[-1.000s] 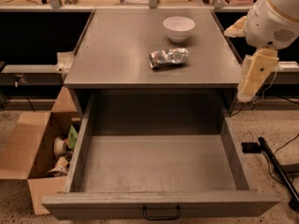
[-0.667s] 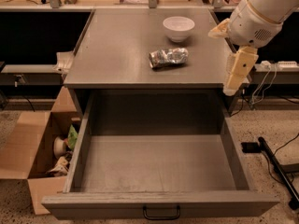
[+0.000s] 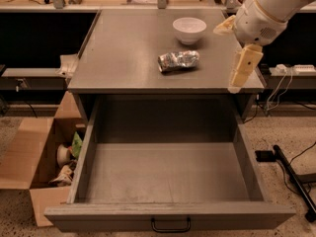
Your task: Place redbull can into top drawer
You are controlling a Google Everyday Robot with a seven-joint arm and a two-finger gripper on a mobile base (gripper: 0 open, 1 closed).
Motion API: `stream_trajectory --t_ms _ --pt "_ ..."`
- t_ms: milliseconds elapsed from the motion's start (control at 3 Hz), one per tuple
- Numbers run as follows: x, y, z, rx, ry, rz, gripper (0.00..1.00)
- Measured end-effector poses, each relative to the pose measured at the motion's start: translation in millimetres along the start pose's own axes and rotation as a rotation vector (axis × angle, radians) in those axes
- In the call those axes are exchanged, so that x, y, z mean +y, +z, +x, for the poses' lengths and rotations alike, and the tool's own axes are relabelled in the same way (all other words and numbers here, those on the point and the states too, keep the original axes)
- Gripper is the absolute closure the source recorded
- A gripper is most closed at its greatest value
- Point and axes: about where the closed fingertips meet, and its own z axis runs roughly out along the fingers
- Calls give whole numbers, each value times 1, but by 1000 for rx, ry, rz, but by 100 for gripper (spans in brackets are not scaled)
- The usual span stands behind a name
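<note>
The redbull can (image 3: 178, 61) lies on its side on the grey cabinet top (image 3: 123, 58), just in front of a white bowl (image 3: 189, 29). The top drawer (image 3: 168, 216) is pulled fully out below, its grey inside bare, with a black handle (image 3: 171, 225) on the front panel. My gripper (image 3: 224, 59) hangs over the right edge of the cabinet top, to the right of the can and apart from it. It is open and empty, with one pale finger (image 3: 244, 67) pointing down.
An open brown cardboard box (image 3: 29, 167) with scraps stands on the floor to the left of the drawer. Black cables and a stand leg (image 3: 291, 174) lie on the floor at the right. A wooden bench runs along the back.
My arm has swung left, bringing the gripper from beside the cabinet's right side to over its right edge, closer to the can. The can, bowl and drawer have not moved.
</note>
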Motion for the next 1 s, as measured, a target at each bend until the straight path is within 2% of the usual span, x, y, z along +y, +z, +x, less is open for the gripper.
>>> stream_trajectory --t_ms 333,1000 --pt "-23 16 -8 -34 -32 8 0" --pt "-66 52 -20 -126 -22 19 0"
